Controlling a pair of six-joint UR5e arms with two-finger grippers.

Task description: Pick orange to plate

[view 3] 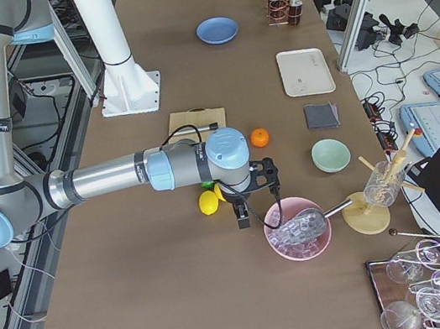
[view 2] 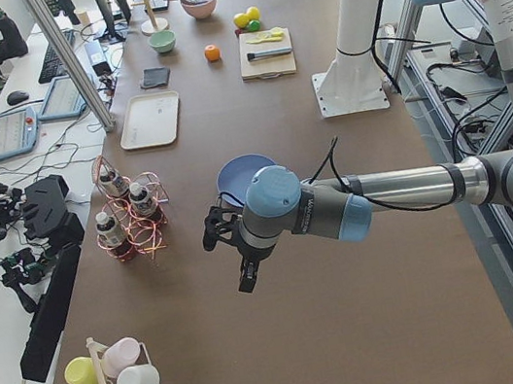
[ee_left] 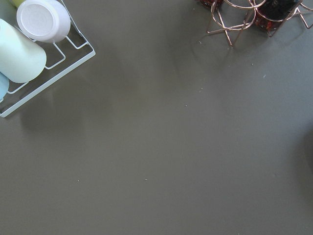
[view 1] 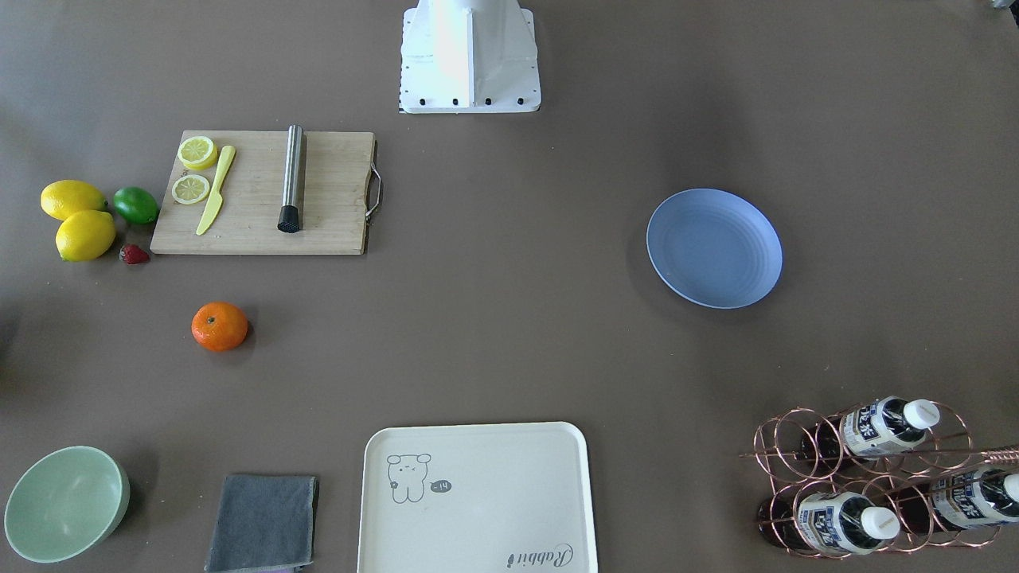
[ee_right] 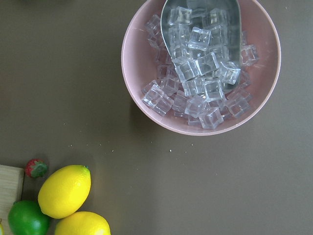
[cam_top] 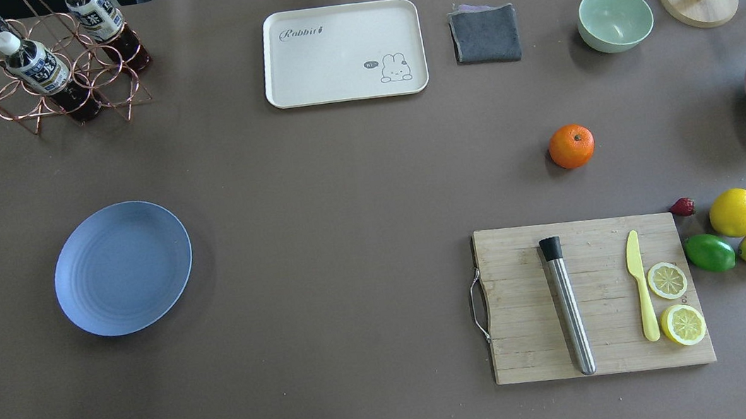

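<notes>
The small round bright-orange orange (cam_top: 571, 146) sits on the brown table at centre right of the overhead view, alone, above the wooden cutting board (cam_top: 537, 331) and below the pale green bowl (cam_top: 614, 18). The round matte blue-grey plate (cam_top: 123, 267) lies at middle left of that view, well apart from the fruit. The left gripper (view 2: 238, 259) shows only in the left side view, hanging over bare table; the right gripper (view 3: 245, 209) shows only in the right side view, near the pink bowl of ice cubes (ee_right: 132, 93). Both grippers are open.
</notes>
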